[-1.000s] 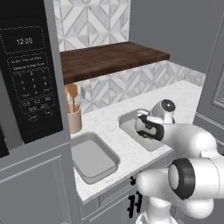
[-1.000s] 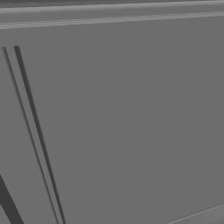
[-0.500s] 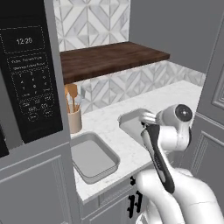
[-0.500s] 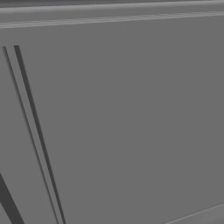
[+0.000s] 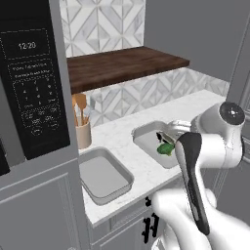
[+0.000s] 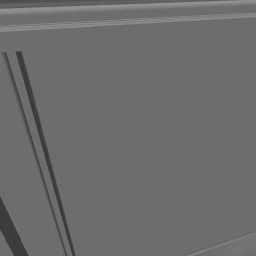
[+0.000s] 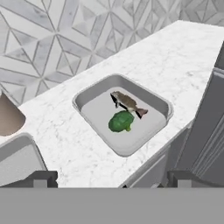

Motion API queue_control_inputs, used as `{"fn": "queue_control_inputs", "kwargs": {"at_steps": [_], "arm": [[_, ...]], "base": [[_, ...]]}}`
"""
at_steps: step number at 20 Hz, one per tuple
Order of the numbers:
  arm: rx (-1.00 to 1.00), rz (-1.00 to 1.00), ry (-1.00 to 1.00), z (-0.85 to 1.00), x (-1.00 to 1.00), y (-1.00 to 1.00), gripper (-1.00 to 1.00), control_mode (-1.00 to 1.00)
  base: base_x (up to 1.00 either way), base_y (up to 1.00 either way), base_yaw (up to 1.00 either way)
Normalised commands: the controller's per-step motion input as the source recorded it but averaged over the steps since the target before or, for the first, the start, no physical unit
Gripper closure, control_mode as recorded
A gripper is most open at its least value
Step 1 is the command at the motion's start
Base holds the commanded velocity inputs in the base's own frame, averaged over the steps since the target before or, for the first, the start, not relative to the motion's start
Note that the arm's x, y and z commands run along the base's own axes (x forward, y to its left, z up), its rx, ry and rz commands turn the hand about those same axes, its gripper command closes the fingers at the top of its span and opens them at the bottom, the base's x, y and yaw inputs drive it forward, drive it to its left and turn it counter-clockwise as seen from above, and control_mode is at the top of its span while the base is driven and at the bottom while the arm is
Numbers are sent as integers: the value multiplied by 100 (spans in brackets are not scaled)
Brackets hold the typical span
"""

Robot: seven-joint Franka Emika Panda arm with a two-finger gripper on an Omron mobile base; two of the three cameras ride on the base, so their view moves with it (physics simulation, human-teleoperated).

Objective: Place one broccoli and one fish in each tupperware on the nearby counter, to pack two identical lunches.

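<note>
In the hand view the gripper [image 7: 109, 178] hangs above the counter [image 7: 144, 52] with fingers [image 7: 41, 178] spread wide, pinching nothing. At 12 o'clock from it sits a tupperware [image 7: 154, 98] holding a broccoli [image 7: 121, 121] with a brown fish [image 7: 127, 103] just beyond, at the broccoli's 12 o'clock. A second tupperware [image 5: 88, 158] lies at 9 o'clock, near a utensil cup [image 5: 83, 134]

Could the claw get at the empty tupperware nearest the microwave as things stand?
Probably yes. The empty tupperware lies open on the counter with nothing over it, and the claw is open and holds nothing.
</note>
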Motion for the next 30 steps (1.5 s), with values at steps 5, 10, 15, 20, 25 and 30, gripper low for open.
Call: {"fn": "queue_control_inputs", "kwargs": {"at_steps": [5, 10, 15, 20, 25, 30], "arm": [[-8, 1, -10, 1, -74, 0, -100, 100], [0, 0, 0, 0, 0, 0, -100, 100], [0, 0, 0, 0, 0, 0, -100, 100], [0, 0, 0, 0, 0, 0, -100, 100], [0, 0, 0, 0, 0, 0, -100, 100], [0, 0, 0, 0, 0, 0, -100, 100]], "base": [[-20, 0, 0], [-100, 10, 0], [-100, 74, 0], [-100, 89, -11], [-100, 9, -33], [-67, -8, -51]]}}
